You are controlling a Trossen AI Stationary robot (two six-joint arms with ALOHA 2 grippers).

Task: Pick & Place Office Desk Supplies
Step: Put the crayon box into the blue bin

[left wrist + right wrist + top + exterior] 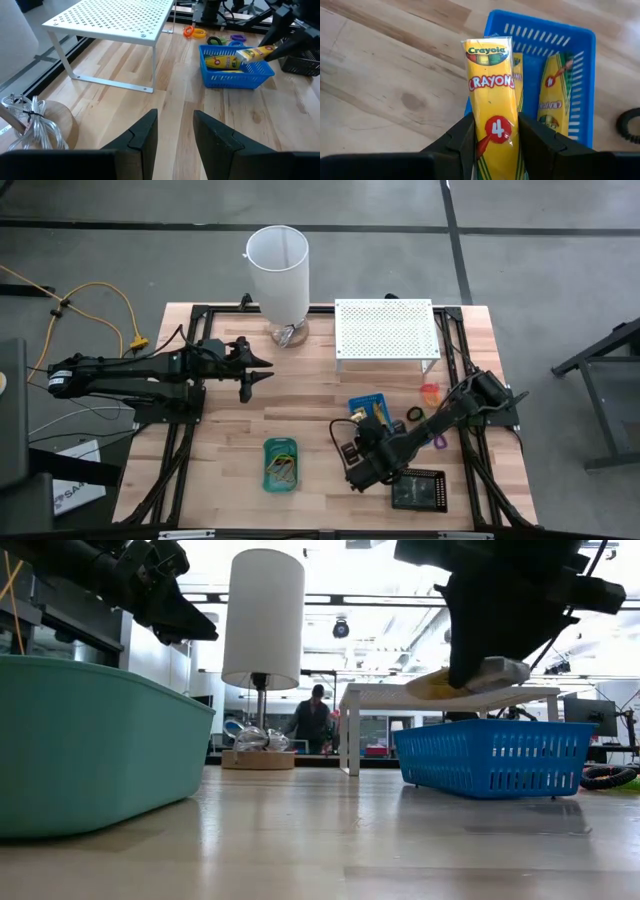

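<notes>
My right gripper (494,142) is shut on a yellow crayon packet (490,85) and hangs over the near end of the blue tray (580,55). Two more yellow packets (555,95) lie in that tray. The low view shows the held packet (470,678) clear above the blue tray (495,755). The green tray (281,464) holds rubber bands. Loose band loops (430,392) lie on the wood right of the blue tray (372,400). My left gripper (175,135) waits open at the table's left (262,370), touching nothing. My right gripper pinches the crayon packet between its two fingers, by the packet's two long edges near its lower end (495,135). The fingers slant down from above, and the packet runs on past the fingertips. It is lifted clear of the blue tray, slightly tilted (470,678).
A white perforated shelf (385,330) stands at the far side, and a tall white cylinder (278,275) on a wooden base is left of it. A black tray (418,492) sits at the near right. A person (315,720) is in the room beyond.
</notes>
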